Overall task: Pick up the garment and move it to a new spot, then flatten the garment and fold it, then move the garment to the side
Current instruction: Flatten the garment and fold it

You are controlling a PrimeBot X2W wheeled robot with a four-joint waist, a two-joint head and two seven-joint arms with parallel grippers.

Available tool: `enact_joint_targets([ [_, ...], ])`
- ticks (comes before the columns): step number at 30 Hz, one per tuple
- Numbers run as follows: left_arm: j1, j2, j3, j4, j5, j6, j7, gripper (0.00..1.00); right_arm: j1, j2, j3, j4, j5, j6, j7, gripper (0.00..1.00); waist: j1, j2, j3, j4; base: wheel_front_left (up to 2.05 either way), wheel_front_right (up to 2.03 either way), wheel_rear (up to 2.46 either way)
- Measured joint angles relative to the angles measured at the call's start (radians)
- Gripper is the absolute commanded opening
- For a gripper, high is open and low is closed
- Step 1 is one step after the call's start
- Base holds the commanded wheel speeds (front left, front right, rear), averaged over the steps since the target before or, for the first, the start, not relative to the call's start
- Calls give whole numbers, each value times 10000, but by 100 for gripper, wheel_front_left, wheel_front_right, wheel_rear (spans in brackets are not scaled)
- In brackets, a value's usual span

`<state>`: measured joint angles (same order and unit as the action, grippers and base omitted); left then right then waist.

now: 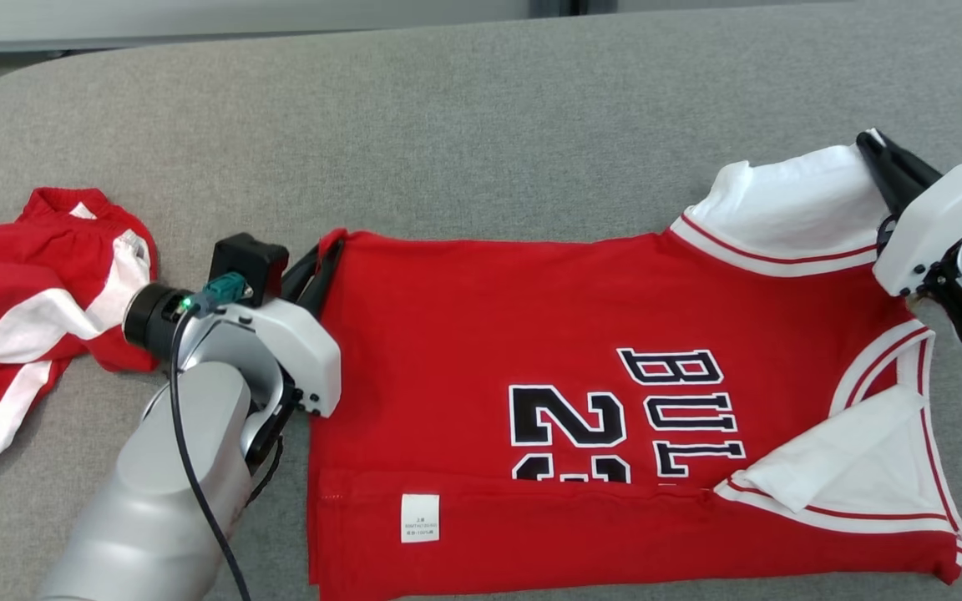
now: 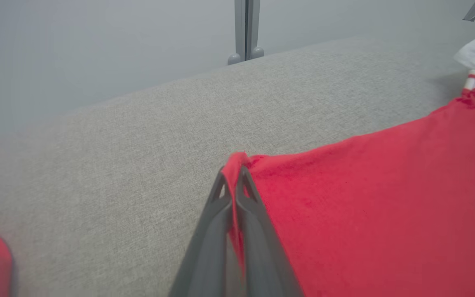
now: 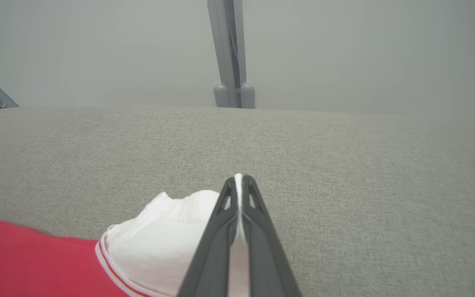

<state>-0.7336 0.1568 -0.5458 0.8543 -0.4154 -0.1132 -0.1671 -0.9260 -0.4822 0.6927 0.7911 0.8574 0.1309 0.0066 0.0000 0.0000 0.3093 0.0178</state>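
While left pincer point(image 2: 232, 172) pinches it, garment point(image 1: 531, 317) (red) lies spread.

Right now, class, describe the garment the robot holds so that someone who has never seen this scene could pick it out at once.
On the wide grey surface, look to the middle and right: a red jersey lies spread between the left gripper and right gripper, both pinching it. Unlike the crumpled red-and-white garment at the left, it bears black lettering and white sleeves.
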Motion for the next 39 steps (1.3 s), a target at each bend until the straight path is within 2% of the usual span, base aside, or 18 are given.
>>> enact_joint_targets([
  [17, 1519, 809, -274, -809, -178, 4, 268, 0, 1773, -408, 631, -1354, 510, 0, 199, 0, 0, 0, -1409, -649, 0, 0, 0],
  [27, 2762, 1325, -688, -2104, -117, 211, 721, 0, 3142, -545, 54, -1753, 305, 0, 449, 0, 0, 0, -1906, -696, 0, 0, 0],
  [39, 3923, 1990, -1106, -3708, 107, 616, 1156, 0, 5095, -671, -1007, -3129, -359, 0, 1710, 0, 0, 0, -2198, -689, 0, 0, 0],
])
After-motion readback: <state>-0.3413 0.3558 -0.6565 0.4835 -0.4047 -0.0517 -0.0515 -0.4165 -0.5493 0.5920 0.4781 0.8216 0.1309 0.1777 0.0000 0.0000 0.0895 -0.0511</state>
